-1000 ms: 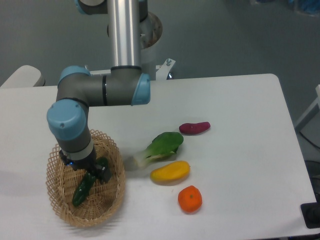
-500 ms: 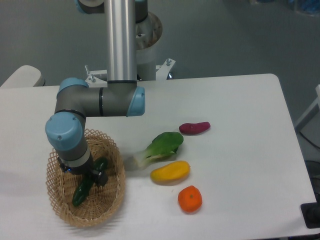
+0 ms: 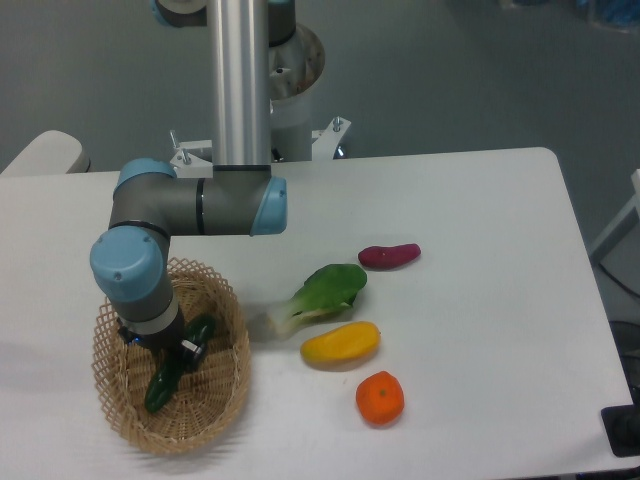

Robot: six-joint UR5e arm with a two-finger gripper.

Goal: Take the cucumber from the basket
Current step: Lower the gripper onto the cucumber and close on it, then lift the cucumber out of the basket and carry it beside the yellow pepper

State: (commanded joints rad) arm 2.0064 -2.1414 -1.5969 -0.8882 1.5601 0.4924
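White and matte, the counter (image 3: 480, 330) fills most of what I can see, with grey floor behind it. Nearest me, at the front left, sits the basket (image 3: 225, 385) — tan wicker with a looped open rim — and the cucumber (image 3: 162, 385) lies inside it, dark green and glossy, slanting from the lower left up toward the right. The gripper (image 3: 186, 349) is down in the basket over the cucumber's upper part; a dark finger shows right against the green skin, but the wrist hides the rest, so I cannot tell how wide the jaws stand or whether they have hold of it. The cucumber's lower end looks to rest on the basket floor. To the right, also near the front, an orange (image 3: 380, 397) sits on the counter, and just behind it a yellow mango (image 3: 341, 343). A bok choy (image 3: 322, 295) lies just beyond the mango, white stem pointing left toward the basket, and farther back a small purple sweet potato (image 3: 389, 256) lies by itself. Behind all this the arm (image 3: 190, 208) bends — grey links, blue joint caps — up to a silver column rising out of view.
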